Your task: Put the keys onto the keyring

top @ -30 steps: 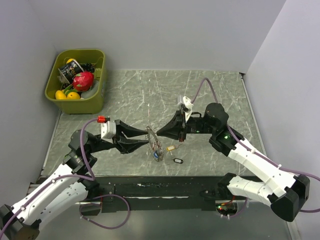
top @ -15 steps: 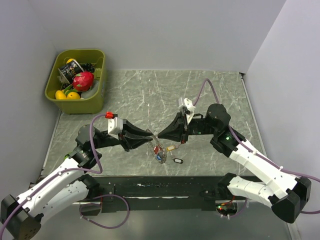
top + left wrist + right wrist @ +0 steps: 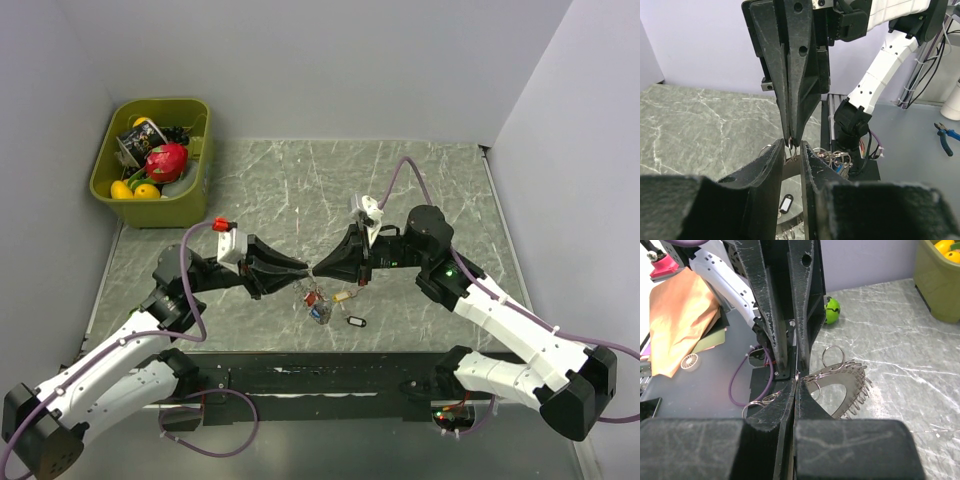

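Grey marble table (image 3: 430, 190): both arms are meeting tip to tip over its middle, apparently readying the keyring for threading.
Right gripper (image 3: 796, 379) is pinching the keyring (image 3: 852, 385) with jaws fully together. Left gripper (image 3: 793, 152) is standing narrowly parted around the wire, its grip unclear. Keys (image 3: 343, 296) are lying loose just beside. The next move is probably calling for a firm left pinch to part the coil.
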Motion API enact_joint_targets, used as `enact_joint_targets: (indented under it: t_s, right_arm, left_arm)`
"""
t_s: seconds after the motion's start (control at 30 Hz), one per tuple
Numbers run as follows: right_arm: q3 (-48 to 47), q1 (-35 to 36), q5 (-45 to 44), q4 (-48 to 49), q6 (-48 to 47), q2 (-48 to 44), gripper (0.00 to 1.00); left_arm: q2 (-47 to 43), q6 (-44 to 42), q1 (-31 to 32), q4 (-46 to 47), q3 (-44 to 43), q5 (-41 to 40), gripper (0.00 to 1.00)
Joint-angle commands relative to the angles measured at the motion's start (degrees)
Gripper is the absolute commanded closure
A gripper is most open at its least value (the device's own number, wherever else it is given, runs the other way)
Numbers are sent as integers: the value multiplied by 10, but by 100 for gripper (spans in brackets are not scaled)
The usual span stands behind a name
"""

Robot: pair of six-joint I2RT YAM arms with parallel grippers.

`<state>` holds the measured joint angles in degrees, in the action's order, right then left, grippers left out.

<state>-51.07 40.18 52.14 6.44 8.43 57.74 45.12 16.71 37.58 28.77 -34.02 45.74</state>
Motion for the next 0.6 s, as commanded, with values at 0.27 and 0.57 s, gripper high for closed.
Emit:
enact_joint_targets:
  t_s: [0.27,0.57]
  right_arm:
    - [-8,-4,-4,45,-3,-2,100]
    - [-11,-4,-9,44,0,0,100]
  left_arm:
    - [15,-23,1,-36,-32,-15,76]
    - [27,-28,3,-68,-42,-15,88]
